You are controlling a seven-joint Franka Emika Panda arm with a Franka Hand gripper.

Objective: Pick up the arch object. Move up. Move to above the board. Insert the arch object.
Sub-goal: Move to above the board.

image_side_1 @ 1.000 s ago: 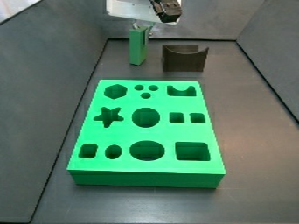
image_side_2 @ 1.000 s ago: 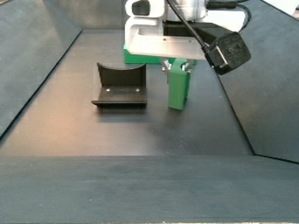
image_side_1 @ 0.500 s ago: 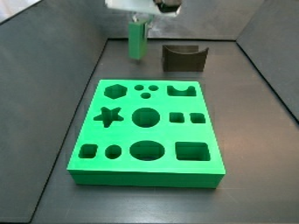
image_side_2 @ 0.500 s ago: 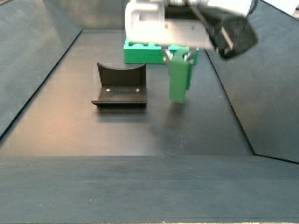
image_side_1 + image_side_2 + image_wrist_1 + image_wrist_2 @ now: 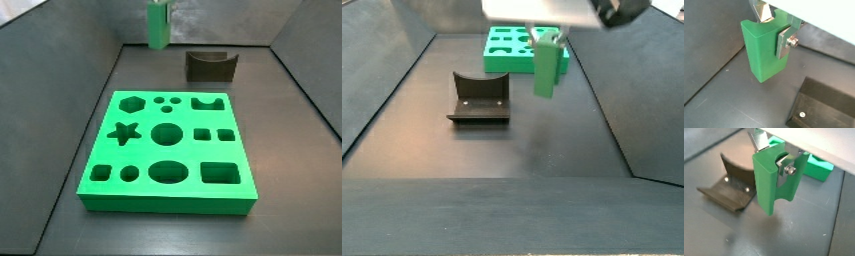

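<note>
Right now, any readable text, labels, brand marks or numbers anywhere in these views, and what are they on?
None readable in any view.
Small narrow bright green arch block, held off the floor in the end effector: plain faces.
Large flat bright green board with shaped holes: cutouts only, no print.
Dark brown block with a U-shaped notch: plain; only small pale dots, not characters.

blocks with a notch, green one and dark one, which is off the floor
The arch object, the narrow green block, hangs clamped in the hand; the dark brown block sits on the floor.
</note>
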